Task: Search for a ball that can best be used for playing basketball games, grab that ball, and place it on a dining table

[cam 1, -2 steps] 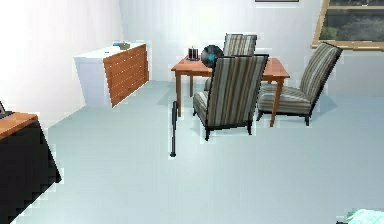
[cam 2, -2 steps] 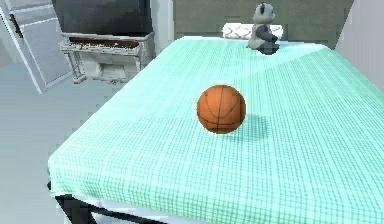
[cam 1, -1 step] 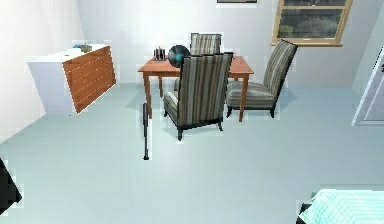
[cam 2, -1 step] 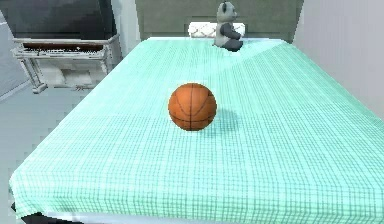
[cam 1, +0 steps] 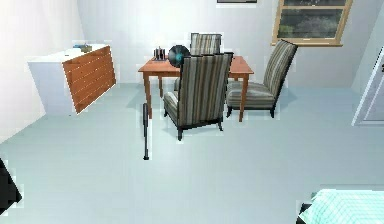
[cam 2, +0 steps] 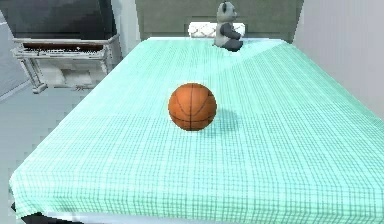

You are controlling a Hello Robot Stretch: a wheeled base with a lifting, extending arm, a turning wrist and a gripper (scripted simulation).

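On the bed (cam 2: 110,150) rests an orange ball (cam 2: 192,106), found but not grabbed; the table (cam 1: 152,66) stands far ahead. The gripper's state cannot be told.

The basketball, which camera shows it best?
The arm side view: the orange basketball lies whole, mid-picture, on the green bed. The forward view faces the dining table and catches just a bed corner.

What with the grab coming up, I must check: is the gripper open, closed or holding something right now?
Gripper: cannot be told.
The basketball lies on the bed.
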